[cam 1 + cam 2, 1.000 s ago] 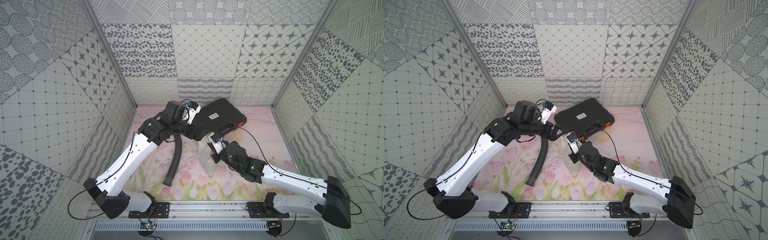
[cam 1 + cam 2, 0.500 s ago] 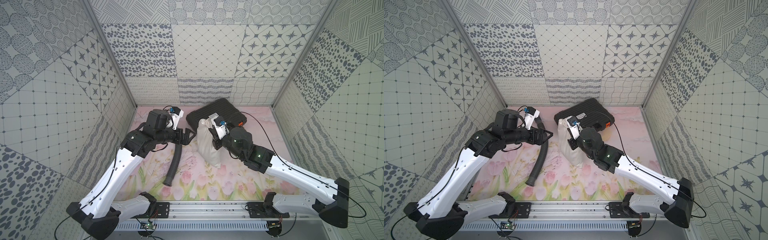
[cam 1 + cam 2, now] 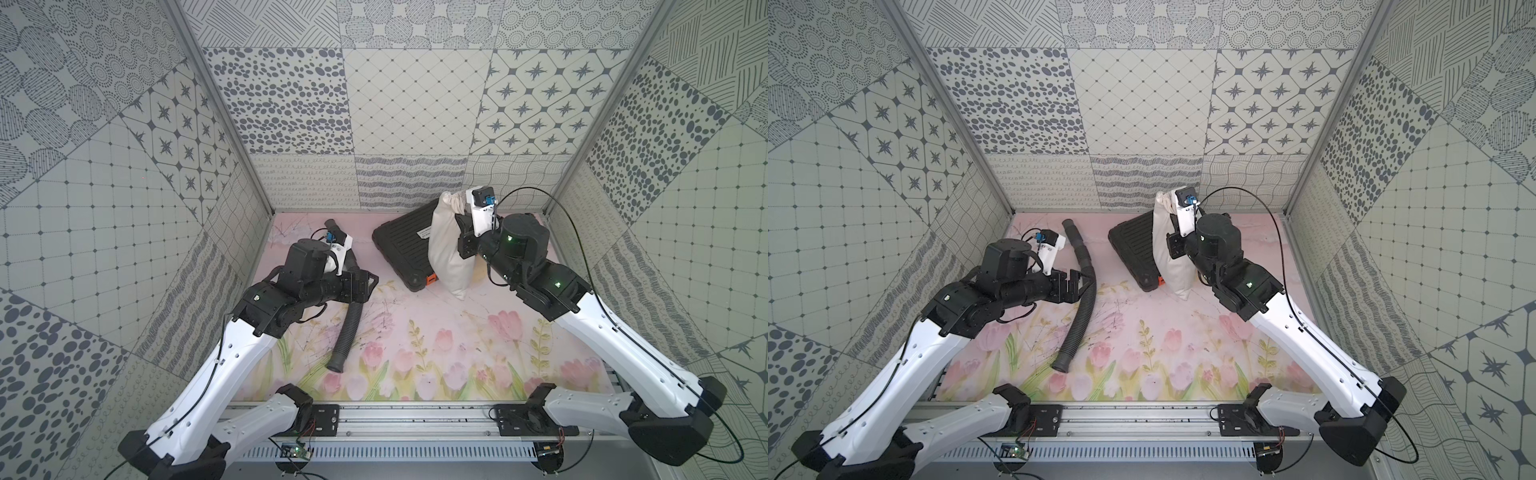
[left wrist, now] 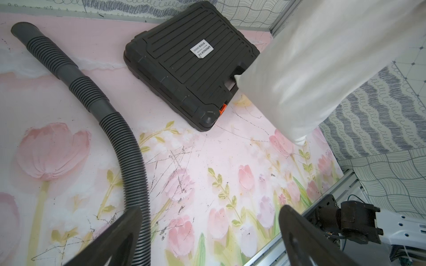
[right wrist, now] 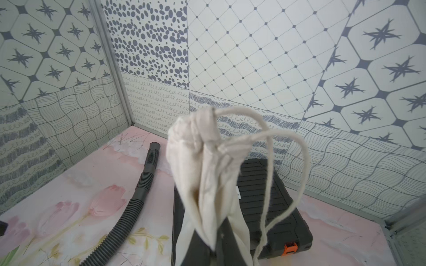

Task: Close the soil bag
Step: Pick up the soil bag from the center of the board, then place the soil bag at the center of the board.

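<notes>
Upright soil bag (image 3: 446, 249) — in right hand (image 3: 464, 235)

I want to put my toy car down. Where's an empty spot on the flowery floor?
The big tulip patch between the hose and the right arm is bare. The far corner with the black case and soil bag is crowded.

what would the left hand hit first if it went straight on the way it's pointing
Most likely the near corner of the black case, by its orange latch: the open left hand points across bare mat toward it. Height is unclear; passing above it, it would meet the hanging soil bag next.
</notes>
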Available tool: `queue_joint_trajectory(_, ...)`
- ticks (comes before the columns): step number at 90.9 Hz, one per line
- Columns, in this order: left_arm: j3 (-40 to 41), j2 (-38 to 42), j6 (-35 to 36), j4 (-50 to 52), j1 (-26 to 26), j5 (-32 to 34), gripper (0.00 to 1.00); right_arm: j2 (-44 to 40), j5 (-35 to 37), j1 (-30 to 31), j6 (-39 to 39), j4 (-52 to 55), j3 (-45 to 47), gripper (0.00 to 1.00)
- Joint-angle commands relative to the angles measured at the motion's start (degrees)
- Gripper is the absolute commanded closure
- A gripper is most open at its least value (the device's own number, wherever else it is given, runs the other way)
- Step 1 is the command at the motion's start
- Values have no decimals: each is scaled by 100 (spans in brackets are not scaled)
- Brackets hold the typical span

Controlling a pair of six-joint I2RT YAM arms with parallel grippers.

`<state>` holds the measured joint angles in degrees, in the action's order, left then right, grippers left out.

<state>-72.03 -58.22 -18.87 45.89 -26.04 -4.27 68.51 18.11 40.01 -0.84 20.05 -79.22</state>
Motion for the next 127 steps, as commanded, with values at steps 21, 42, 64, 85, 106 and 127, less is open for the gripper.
queue_joint_trajectory(21,227,270,-49,-143,28,486,4,-161,-75,-981,372,-168,-46,100)
queue_joint_trajectory(42,397,469,31,4,33,626,3,-204,-502,-1716,647,-363,638,100)
queue_joint_trajectory(64,468,548,121,139,29,756,3,-240,-612,-1950,899,-731,1392,100)
queue_joint_trajectory(85,560,566,134,120,33,824,3,-241,-1009,-2314,1453,-1022,2286,100)
queue_joint_trajectory(106,684,512,86,60,29,800,3,-202,-1290,-3029,2238,-1011,3037,100)
queue_joint_trajectory(127,723,427,79,23,41,793,3,-73,-1824,-3658,2644,-826,3319,69)
